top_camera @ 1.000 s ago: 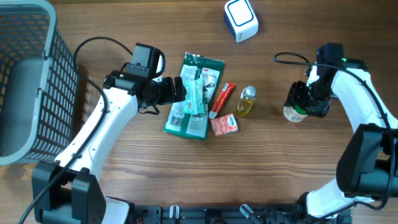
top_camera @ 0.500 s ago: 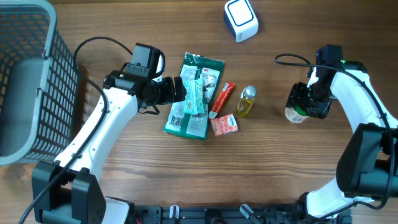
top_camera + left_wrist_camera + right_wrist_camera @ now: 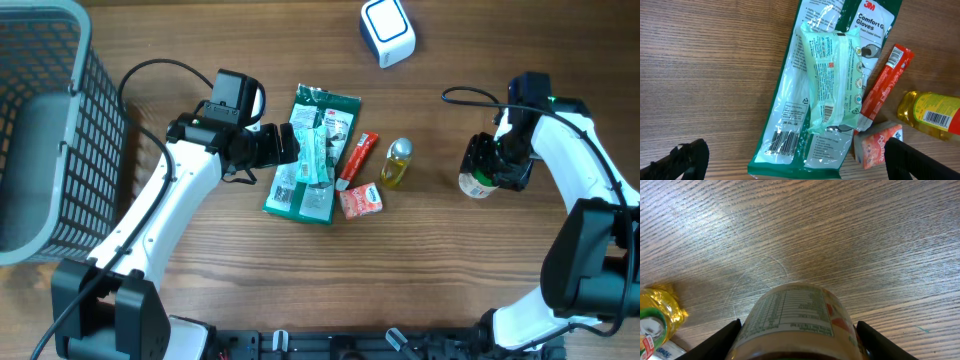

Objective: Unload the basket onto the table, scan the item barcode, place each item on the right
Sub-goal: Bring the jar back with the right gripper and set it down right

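At far left, from overhead only, a grey mesh basket [image 3: 40, 130]. Then the left gripper [image 3: 286, 147], spread wide and empty, above a glossy 3M Comfort Gloves pack [image 3: 790, 125] with a pale green wipes packet [image 3: 832, 80] lying on it, barcodes legible only from the left wrist. Just beside, a red tube [image 3: 357, 160], orange sachet [image 3: 360, 200] and yellow bottle [image 3: 396, 165]. Farther back, a white-and-blue scanner [image 3: 387, 30]. At right, well apart from it, the right gripper [image 3: 488, 165] clamped on a round labelled jar [image 3: 800, 320] over the wood-grain table [image 3: 450, 270].

Matt grained wood table [image 3: 430, 270], glossy plastic glove packet [image 3: 785, 127], paper-labelled jar [image 3: 795, 312]
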Action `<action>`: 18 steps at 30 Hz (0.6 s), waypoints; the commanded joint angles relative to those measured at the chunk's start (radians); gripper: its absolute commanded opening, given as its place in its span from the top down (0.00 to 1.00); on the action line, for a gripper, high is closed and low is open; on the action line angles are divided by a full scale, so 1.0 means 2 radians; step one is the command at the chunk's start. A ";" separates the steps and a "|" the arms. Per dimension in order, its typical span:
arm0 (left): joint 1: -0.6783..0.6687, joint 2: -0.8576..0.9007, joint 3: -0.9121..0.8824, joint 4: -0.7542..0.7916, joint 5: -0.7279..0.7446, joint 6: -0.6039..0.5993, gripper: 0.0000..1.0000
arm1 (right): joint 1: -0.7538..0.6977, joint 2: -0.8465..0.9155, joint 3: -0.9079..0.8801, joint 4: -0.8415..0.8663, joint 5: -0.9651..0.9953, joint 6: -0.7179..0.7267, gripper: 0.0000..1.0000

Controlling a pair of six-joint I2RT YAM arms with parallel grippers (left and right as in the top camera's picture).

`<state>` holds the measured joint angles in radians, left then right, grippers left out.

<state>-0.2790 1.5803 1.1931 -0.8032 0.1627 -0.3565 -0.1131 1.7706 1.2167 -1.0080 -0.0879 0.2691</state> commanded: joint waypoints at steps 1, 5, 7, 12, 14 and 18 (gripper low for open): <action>0.001 0.002 0.002 0.001 0.004 0.005 0.00 | -0.002 -0.001 -0.001 -0.001 0.006 0.009 0.69; 0.001 0.002 0.002 0.001 0.004 0.004 0.00 | -0.002 -0.001 -0.001 -0.001 0.006 0.009 0.59; 0.001 0.002 0.002 0.001 0.004 0.004 0.00 | -0.002 0.000 -0.003 0.001 0.007 0.009 0.58; 0.001 0.002 0.002 0.001 0.004 0.005 0.00 | -0.002 0.000 -0.034 0.052 0.037 0.009 0.55; 0.001 0.002 0.002 0.001 0.004 0.004 0.00 | -0.002 0.000 -0.035 0.073 0.062 0.009 0.55; 0.001 0.002 0.002 0.001 0.004 0.005 0.00 | -0.002 0.000 -0.035 0.090 0.066 0.009 0.49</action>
<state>-0.2790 1.5803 1.1931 -0.8032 0.1627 -0.3561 -0.1135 1.7706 1.1469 -0.8284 0.0059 0.2726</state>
